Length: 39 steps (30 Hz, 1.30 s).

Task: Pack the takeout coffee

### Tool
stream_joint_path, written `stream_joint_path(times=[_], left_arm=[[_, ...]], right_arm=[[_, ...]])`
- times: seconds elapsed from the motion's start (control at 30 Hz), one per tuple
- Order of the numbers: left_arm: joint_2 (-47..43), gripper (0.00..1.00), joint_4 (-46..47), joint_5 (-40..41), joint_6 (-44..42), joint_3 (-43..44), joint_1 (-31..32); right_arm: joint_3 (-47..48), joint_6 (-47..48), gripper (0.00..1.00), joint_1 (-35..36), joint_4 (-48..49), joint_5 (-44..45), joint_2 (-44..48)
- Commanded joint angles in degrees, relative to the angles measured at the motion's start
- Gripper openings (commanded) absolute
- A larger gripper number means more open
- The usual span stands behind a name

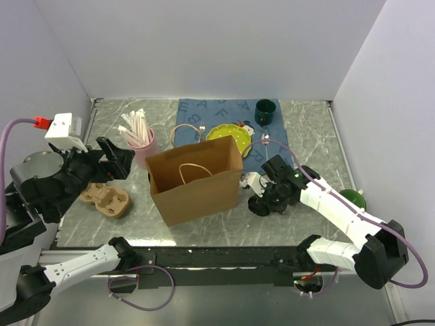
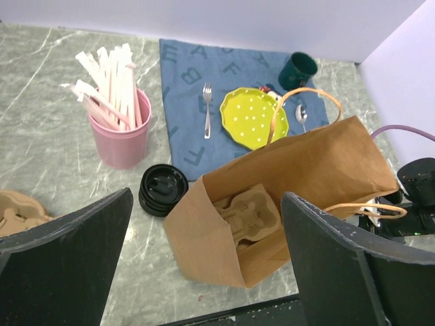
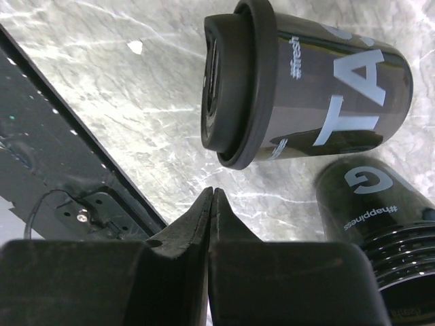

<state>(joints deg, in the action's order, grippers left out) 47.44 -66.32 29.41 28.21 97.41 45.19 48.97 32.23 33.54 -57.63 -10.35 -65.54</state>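
Observation:
The takeout coffee point(image 3: 306, 95), a black cup with white lettering and a black lid, shows sideways in the right wrist view. It sits on the marble just beyond and right of my right gripper point(image 3: 213, 191). That gripper is shut with nothing between its fingers, and the cup is apart from them. In the top view my right gripper point(image 1: 264, 197) is low, just right of the brown paper bag point(image 1: 197, 180). My left gripper point(image 1: 117, 159) hangs wide open and empty left of the bag point(image 2: 285, 176). A cardboard cup carrier point(image 2: 251, 214) lies inside the bag.
More black cups point(image 3: 380, 231) lie right of the coffee. Black lids point(image 2: 162, 189) are stacked by the pink cup of straws point(image 2: 121, 132). A blue cloth point(image 2: 197, 81) holds a green plate point(image 2: 250, 117), fork, spoon and dark green mug point(image 2: 298, 69). Another carrier point(image 1: 105, 199) lies left.

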Motion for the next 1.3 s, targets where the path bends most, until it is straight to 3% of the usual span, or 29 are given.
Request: stream_joint_path(times=[0.0, 0.17, 0.33, 0.5, 0.63, 0.73, 0.8, 0.83, 0.93, 1.17, 1.2, 1.23, 1.27], left_arm=[[-0.95, 0.97, 3.31, -0.84, -1.66, -0.02, -0.19], [-1.39, 0.97, 3.13, -1.37, -1.49, 0.06, -0.19], [-1.91, 0.96, 2.25, -1.28, -1.49, 0.85, -0.19], [-1.21, 0.97, 1.11, -1.37, -1.84, 2.61, -0.19], [-0.6, 0.97, 0.41, -1.46, -1.93, 3.93, -0.19], [-0.24, 0.97, 0.14, -1.37, -1.84, 4.72, -0.28], [-0.42, 0.97, 0.05, -1.28, -1.93, 4.9, -0.19], [-0.51, 0.97, 0.06, -1.2, -2.01, 4.99, -0.19], [-0.86, 0.97, 0.67, -1.11, -2.1, 4.46, -0.19], [-1.12, 0.97, 1.72, -1.28, -1.66, 3.49, -0.19], [-1.38, 0.97, 1.81, -1.28, -1.58, 3.23, -0.19], [-1.56, 0.97, 2.07, -1.37, -1.49, 3.06, -0.19], [-1.65, 0.97, 2.16, -1.46, -1.49, 2.88, -0.19]], right_arm=[[3.68, -2.33, 0.1, -0.23, 2.68, -0.47, 1.82], [2.71, -2.61, 0.36, -1.02, 5.51, -2.56, 1.91], [2.8, -4.28, 0.43, -1.11, 7.25, -6.26, 0.15], [2.18, -5.33, 0.41, -1.11, 9.72, -3.37, -1.43], [1.66, -6.47, 0.29, -1.2, 10.6, -2.48, -2.84], [1.04, -6.48, 0.27, -1.11, 10.87, -4.24, -2.49], [0.69, -6.83, 0.22, -1.2, 11.48, -3.98, -1.61], [0.69, -7.0, 0.11, -1.28, 11.48, -2.76, -1.35], [1.13, -7.35, 0.0, -1.63, 11.22, -3.18, -1.52], [2.62, -13.22, 0.0, -1.81, 10.87, -3.02, -0.38], [3.23, -14.72, 0.04, -1.72, 10.69, -2.05, -0.29], [3.58, -15.96, 0.18, -1.81, 10.78, -1.26, -0.03], [4.28, -19.1, 0.21, -1.81, 10.78, 0.14, 0.15]])
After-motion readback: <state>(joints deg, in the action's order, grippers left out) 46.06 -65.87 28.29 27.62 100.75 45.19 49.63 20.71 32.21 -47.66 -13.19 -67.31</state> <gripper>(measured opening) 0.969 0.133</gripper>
